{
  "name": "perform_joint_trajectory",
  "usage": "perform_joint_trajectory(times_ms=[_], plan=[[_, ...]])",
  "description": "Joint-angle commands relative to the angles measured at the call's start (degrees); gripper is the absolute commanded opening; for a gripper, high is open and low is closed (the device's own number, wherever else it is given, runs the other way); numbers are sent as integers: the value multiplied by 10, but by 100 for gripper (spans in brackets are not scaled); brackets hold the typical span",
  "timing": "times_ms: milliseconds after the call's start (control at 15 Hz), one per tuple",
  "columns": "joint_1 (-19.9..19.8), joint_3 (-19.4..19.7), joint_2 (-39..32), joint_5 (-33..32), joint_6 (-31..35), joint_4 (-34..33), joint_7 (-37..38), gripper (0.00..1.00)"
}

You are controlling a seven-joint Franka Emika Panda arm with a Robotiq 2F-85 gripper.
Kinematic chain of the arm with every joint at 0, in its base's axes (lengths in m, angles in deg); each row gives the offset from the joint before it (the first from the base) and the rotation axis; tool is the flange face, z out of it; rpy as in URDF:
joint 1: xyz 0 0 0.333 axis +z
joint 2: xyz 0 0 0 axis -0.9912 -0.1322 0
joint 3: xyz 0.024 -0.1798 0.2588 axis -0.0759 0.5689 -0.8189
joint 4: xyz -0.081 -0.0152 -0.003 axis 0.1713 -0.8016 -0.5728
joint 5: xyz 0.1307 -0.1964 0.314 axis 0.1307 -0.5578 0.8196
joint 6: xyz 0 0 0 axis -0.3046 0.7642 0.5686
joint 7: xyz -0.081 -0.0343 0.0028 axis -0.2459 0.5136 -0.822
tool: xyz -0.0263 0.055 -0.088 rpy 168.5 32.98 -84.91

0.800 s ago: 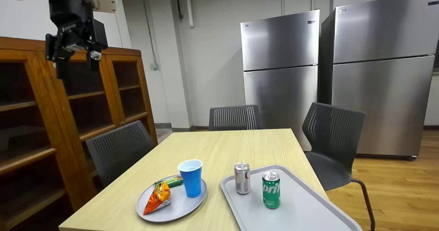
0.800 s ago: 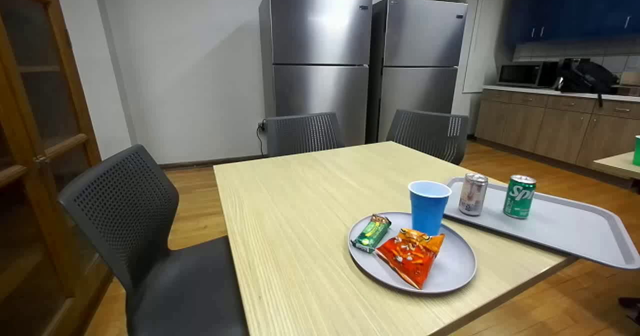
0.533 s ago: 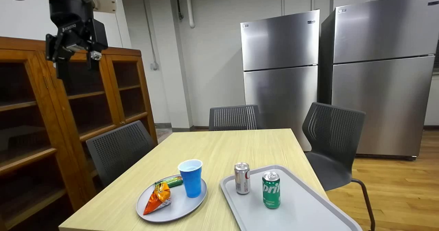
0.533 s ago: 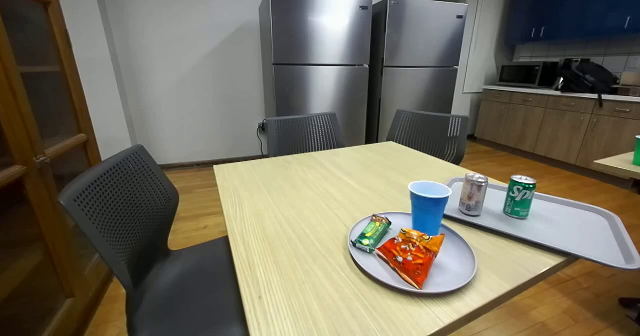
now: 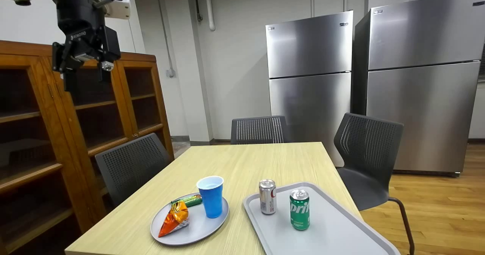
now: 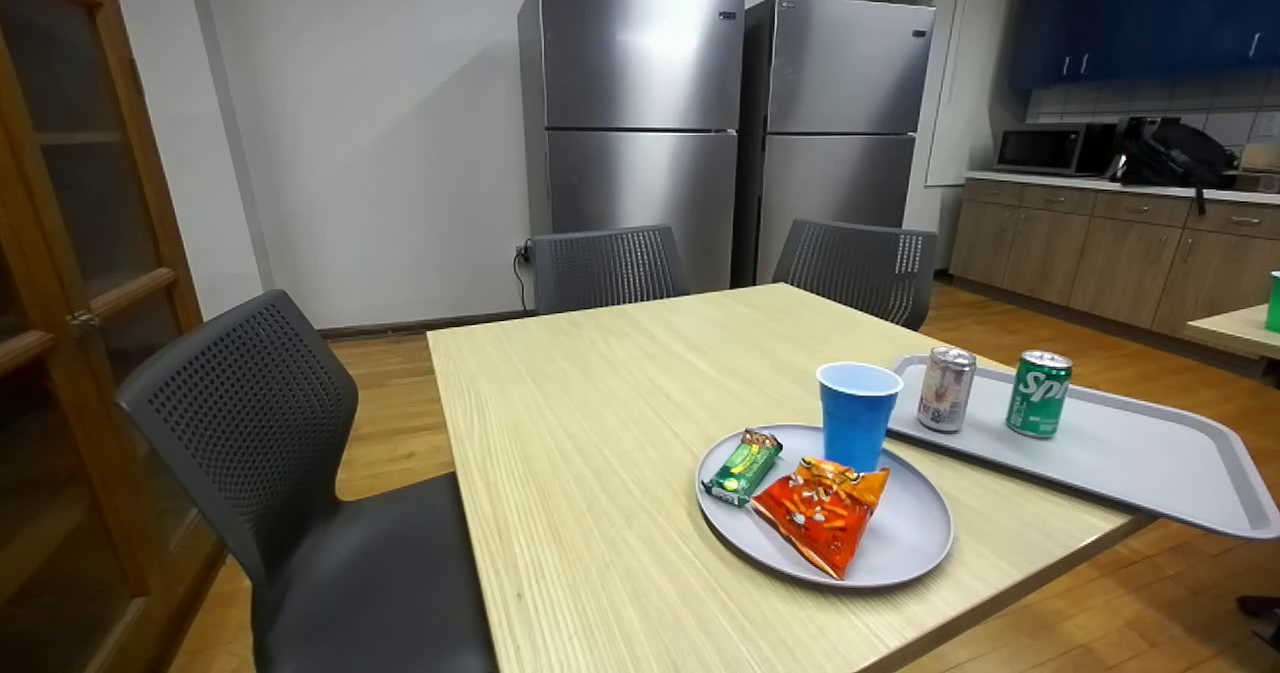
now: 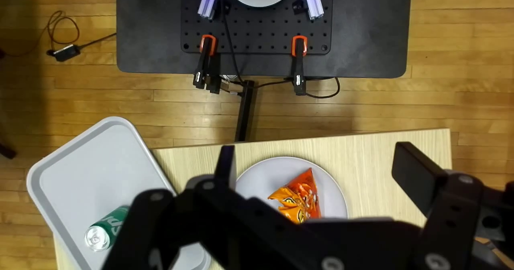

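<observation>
so the orange-red snack bag (image 6: pixel 825 515) is found lying on a round grey plate (image 6: pixel 905 543), where space is shared with a green-wrapped bar (image 6: pixel 743 468) off to the side and an upright blue cup (image 6: pixel 858 418) just beside it. none of it is being touched: the gripper (image 5: pixel 86 81) is held up well above the wooden table (image 6: pixel 600 433), and its fingers (image 7: pixel 413 173) are spread wide apart with nothing clamped between them. in the wrist view the bag and part of the plate are framed between those fingers, well apart from them, though the rest is blocked by the gripper's own body. step-wise, this would probably be called pre-grasp, since nothing is held and nothing is lined up for sure. for anything like the bag to be gripped, a long way down would have to be covered first, fingers left spread, and honestly the crinkly edge would likely be pinched easier than the puffy middle; care would be called for so the cup isn't knocked over. further out, a grey tray (image 6: pixel 1150 453) is parked on the same table, one end jutting past the edge, with a silver can (image 6: pixel 946 390) and a green can (image 6: pixel 1038 395) stood upright on it. beyond that, dark chairs (image 5: pixel 369 149) are set around the table and two steel fridges (image 5: pixel 310 46) are seen behind.
</observation>
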Motion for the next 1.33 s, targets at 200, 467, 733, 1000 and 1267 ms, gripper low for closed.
perform_joint_trajectory(times_ms=[200,467,733,1000,1267], plan=[[22,-13,-25,-40,85,59,-14,100],[42,-19,-74,-93,165,92,-32,100],[47,-12,-133,-115,250,113,-38,100],[42,-4,-196,-133,322,114,-43,100],[40,2,-246,-153,373,106,-44,100]])
